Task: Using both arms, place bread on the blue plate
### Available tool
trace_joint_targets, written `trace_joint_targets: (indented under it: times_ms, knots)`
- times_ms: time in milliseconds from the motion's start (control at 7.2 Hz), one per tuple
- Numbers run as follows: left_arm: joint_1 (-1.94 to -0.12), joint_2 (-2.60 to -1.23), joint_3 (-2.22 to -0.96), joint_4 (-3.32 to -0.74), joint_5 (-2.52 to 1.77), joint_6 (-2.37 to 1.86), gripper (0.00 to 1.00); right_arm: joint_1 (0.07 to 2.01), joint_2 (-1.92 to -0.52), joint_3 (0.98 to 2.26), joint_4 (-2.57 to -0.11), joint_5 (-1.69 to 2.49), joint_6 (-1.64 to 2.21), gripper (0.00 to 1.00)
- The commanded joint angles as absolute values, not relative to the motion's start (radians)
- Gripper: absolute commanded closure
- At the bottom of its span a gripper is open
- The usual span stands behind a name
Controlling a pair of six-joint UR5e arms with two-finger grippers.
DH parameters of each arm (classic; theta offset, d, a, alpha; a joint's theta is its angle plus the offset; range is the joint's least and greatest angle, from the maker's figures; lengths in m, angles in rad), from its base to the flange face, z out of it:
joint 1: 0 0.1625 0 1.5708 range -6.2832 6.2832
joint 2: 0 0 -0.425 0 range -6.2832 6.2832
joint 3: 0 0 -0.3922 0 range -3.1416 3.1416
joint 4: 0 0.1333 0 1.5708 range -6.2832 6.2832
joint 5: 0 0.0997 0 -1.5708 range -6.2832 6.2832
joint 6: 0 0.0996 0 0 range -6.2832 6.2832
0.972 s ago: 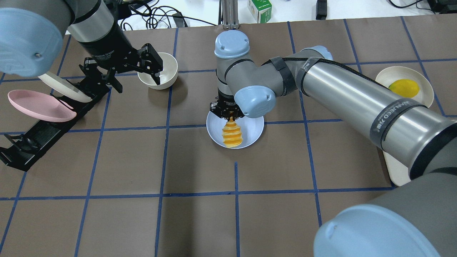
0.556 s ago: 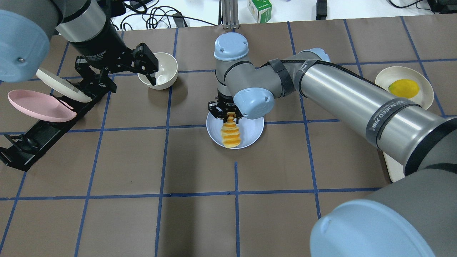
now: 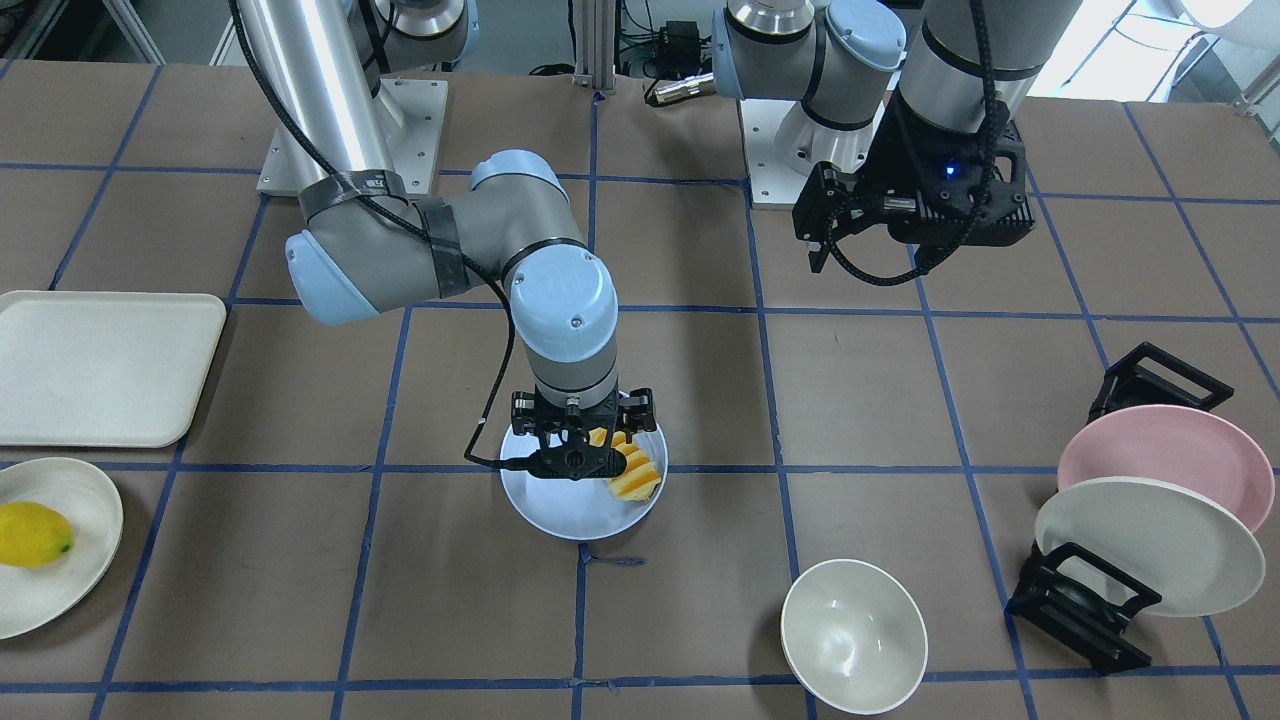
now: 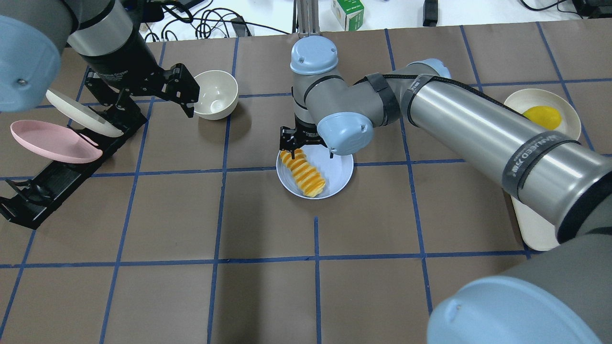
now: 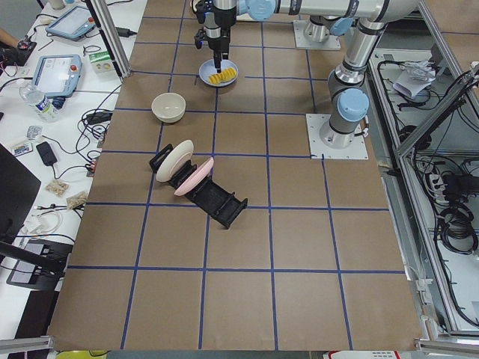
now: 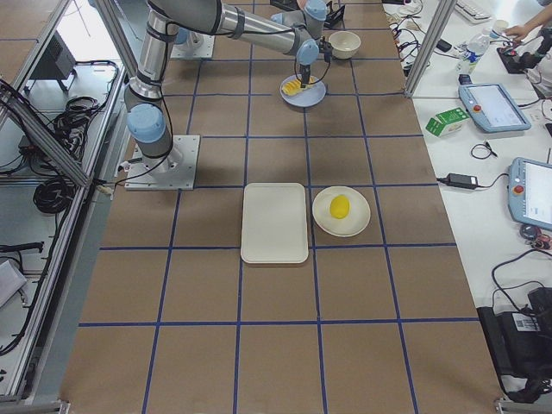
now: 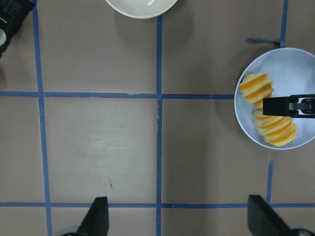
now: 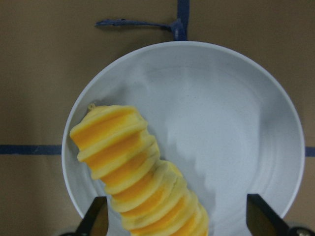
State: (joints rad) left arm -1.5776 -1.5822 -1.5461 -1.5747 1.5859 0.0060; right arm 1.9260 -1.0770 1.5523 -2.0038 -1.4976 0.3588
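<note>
The bread [image 4: 302, 173] lies flat on the blue plate [image 4: 338, 173] at the table's middle, along the plate's left side. My right gripper [image 4: 311, 149] hangs open just above the plate's far edge, with nothing in it. The right wrist view looks down on the bread [image 8: 133, 167] and the plate [image 8: 236, 123] between its spread fingertips. My left gripper [image 4: 155, 100] is open and empty, raised between the dish rack and the bowl. Its wrist view shows the bread [image 7: 268, 123] on the plate [image 7: 295, 69] at the right.
A cream bowl [image 4: 217, 94] stands at the far left. A black dish rack [image 4: 57, 179] holds a pink plate [image 4: 52, 141] and a cream plate [image 4: 81, 114]. A lemon [image 4: 541, 117] sits on a cream plate [image 4: 569, 129] at right, beside a cream tray [image 3: 100, 365].
My right gripper has opened and let go of the bread, which went from hanging on end to lying flat on the plate. My left gripper has drawn back leftward from the bowl.
</note>
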Motion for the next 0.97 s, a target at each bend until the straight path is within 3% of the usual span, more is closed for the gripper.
trace_joint_targets:
  times_ms: [0, 556, 833]
  knots:
    - [-1.581, -1.580, -1.555, -1.668, 1.565, 0.015, 0.00, 1.822, -1.211, 1.551, -1.851, -1.491, 0.312, 0.00]
    - [-1.568, -1.594, -1.526, -1.580, 1.626, 0.041, 0.00, 1.573, -1.533, 1.551, -1.564, -1.518, 0.066, 0.00]
    - [-1.568, -1.597, -1.523, -1.560, 1.612, 0.063, 0.00, 1.537, -1.560, 1.549, -1.540, -1.580, 0.040, 0.00]
